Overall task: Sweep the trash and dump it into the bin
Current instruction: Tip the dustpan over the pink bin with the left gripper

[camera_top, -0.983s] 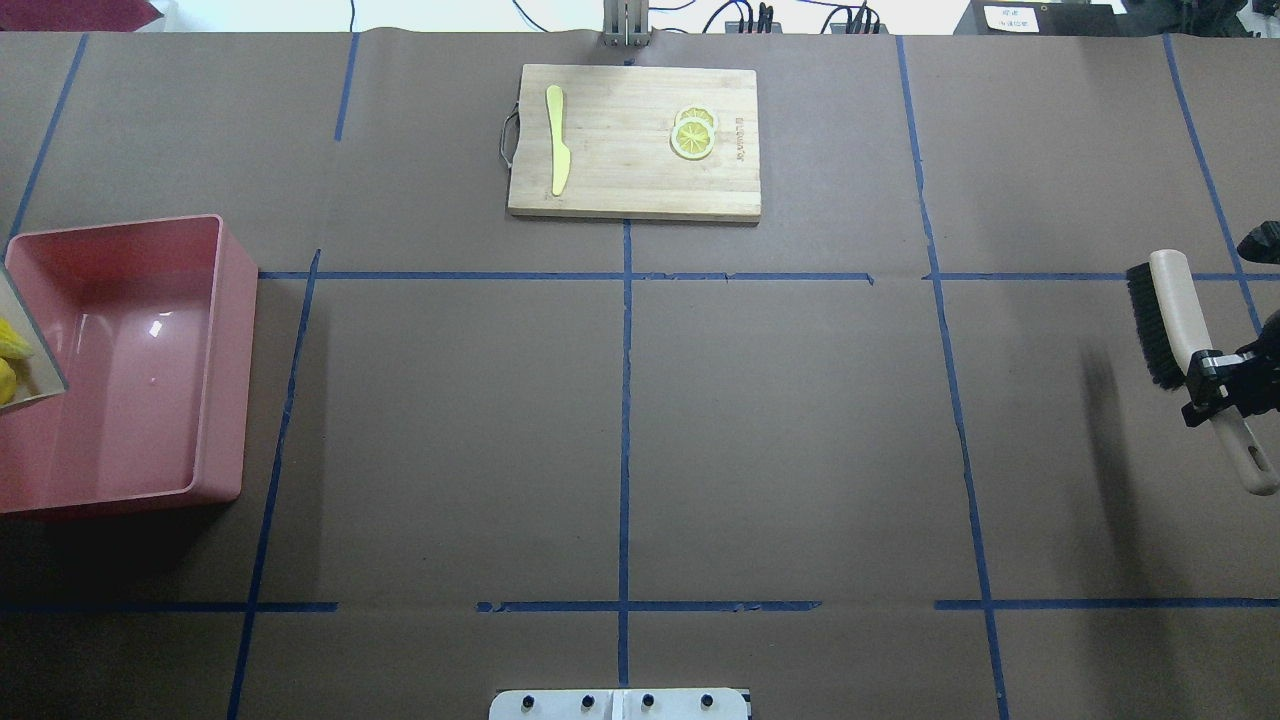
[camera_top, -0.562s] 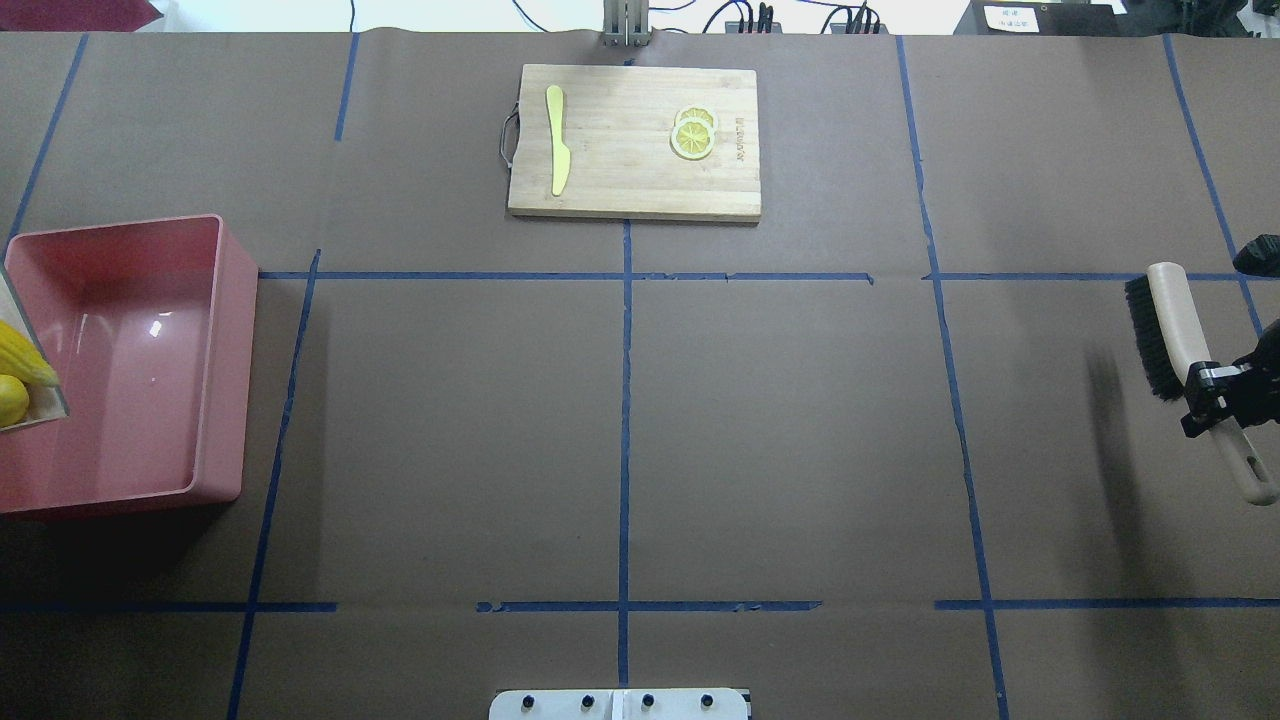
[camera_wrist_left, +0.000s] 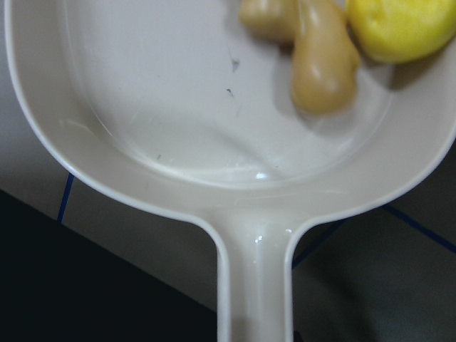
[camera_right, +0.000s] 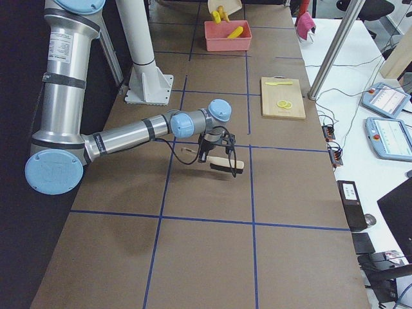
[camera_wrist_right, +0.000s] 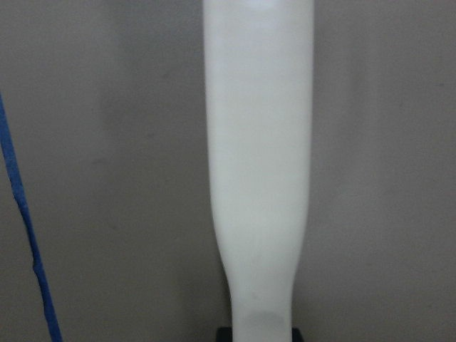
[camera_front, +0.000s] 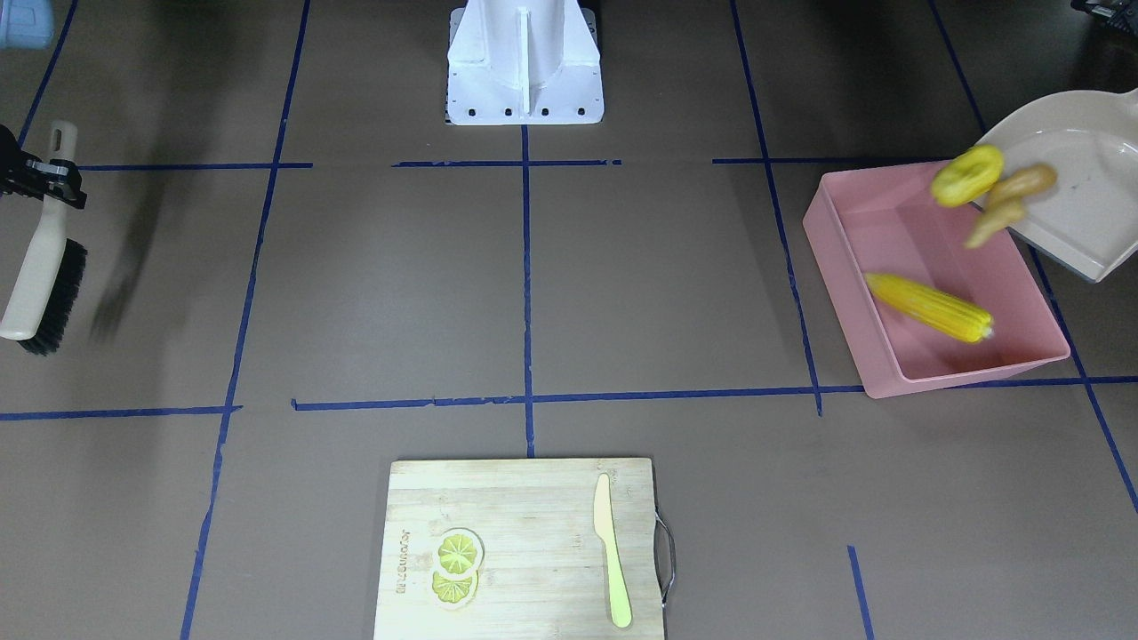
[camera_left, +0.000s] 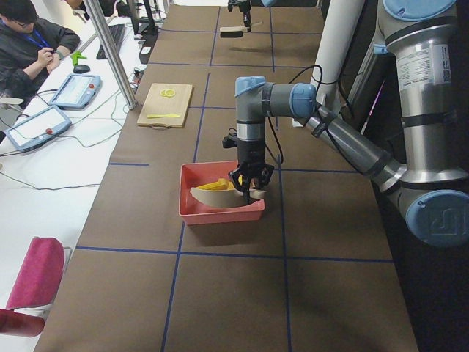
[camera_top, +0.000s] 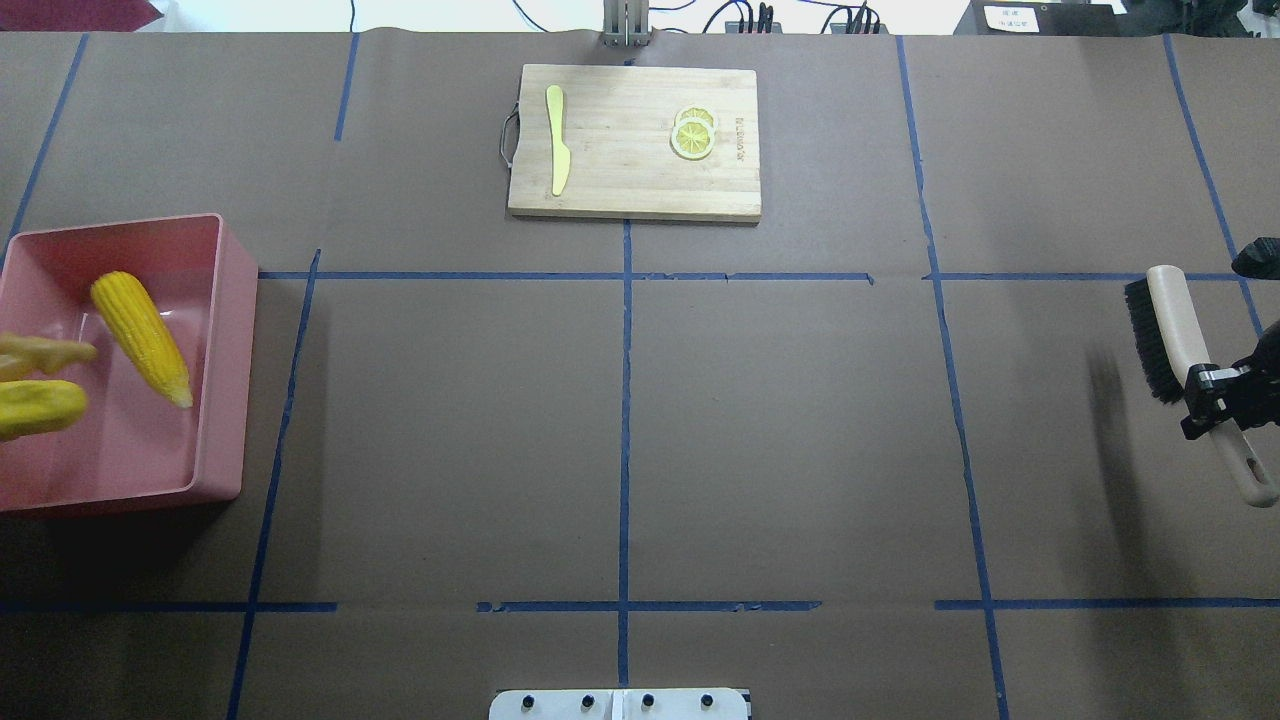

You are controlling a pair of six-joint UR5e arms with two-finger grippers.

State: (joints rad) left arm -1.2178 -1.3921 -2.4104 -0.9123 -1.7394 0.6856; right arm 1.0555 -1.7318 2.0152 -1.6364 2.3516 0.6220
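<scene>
Arm L (camera_left: 344, 139) holds dustpan (camera_front: 1086, 227) tilted over bin (camera_front: 834, 260) | R pincer (camera_top: 1210, 386) clamps brush (camera_top: 1170, 318)

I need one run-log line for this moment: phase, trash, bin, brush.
phase: dumping | dustpan: tilted over bin | corn cob: in bin | potato piece, ginger root: at dustpan lip | right end effector: shut on brush

Silver tubular arms (camera_left: 429, 81) with light-blue joint caps (camera_left: 440, 220) on a white pedestal (camera_front: 524, 62).
</scene>
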